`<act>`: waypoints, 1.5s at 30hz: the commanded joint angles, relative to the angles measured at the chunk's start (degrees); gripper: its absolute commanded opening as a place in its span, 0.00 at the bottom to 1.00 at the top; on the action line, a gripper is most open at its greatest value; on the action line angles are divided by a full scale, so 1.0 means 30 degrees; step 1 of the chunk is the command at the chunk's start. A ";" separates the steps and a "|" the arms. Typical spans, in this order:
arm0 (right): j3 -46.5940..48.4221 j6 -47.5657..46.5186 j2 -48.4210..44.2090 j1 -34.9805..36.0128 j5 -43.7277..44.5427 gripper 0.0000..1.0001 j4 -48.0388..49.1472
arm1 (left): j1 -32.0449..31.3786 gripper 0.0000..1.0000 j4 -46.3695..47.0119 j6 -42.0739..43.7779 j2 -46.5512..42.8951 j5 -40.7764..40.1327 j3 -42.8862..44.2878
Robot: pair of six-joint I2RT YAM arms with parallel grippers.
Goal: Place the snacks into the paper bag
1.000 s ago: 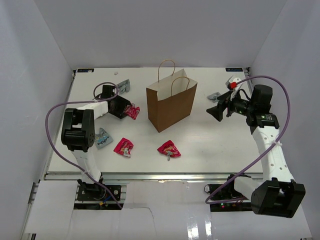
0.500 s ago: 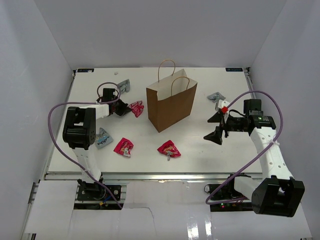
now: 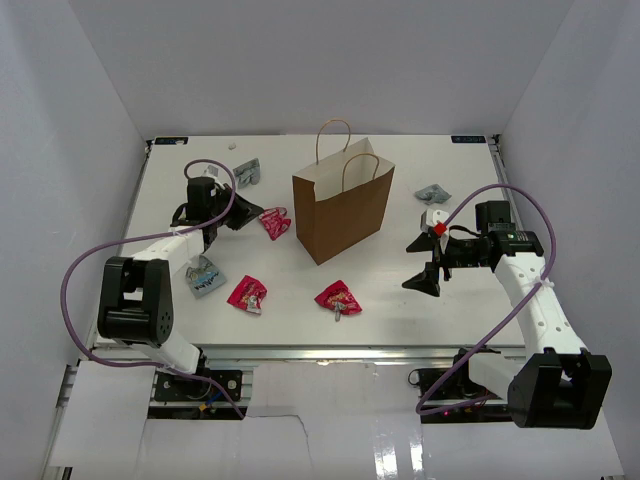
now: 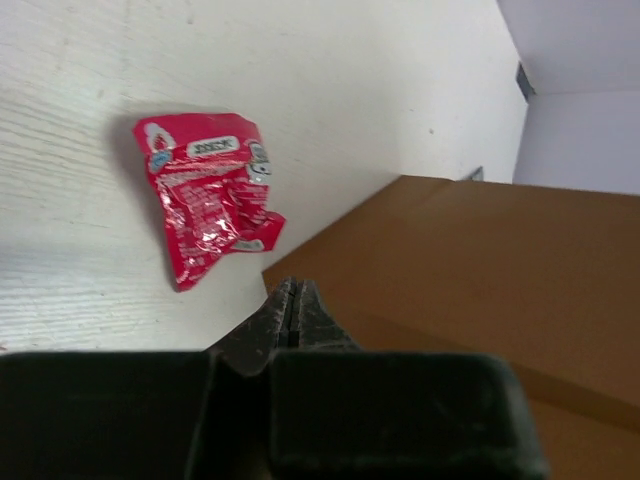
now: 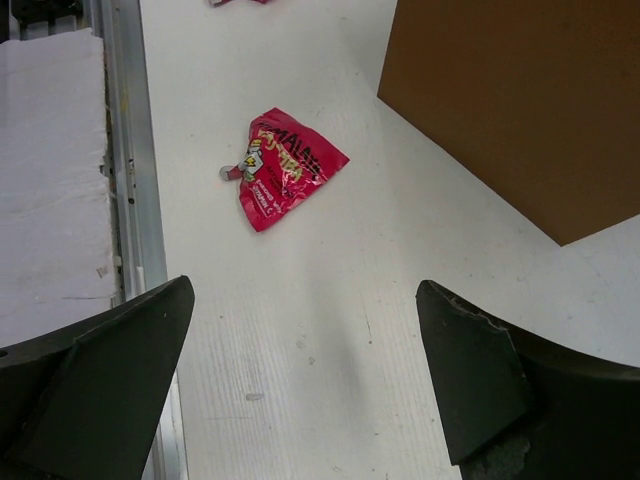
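The left gripper (image 4: 290, 303) is closed on nothing, its tips pressed together just short of a red packet (image 4: 207, 195) lying loose on the table (image 3: 400, 315) beside the paper bag (image 3: 340, 205). That packet is not yet picked up. The right gripper (image 3: 420, 264) is spread wide and aimed at another red packet (image 5: 285, 168) near the front edge, probably so that its jaws can straddle the packet. The bag stands upright mid-table with its mouth open upward, where either arm can drop snacks in. A blue packet (image 3: 205, 277), a third red packet (image 3: 247, 293) and two grey packets (image 3: 248, 172) (image 3: 432, 192) also wait on the table.
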 commanded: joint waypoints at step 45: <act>-0.2064 0.1818 -0.0141 0.2180 0.0913 0.99 0.2073 | -0.0717 0.98 -0.7607 0.5466 -0.2056 0.0069 0.5794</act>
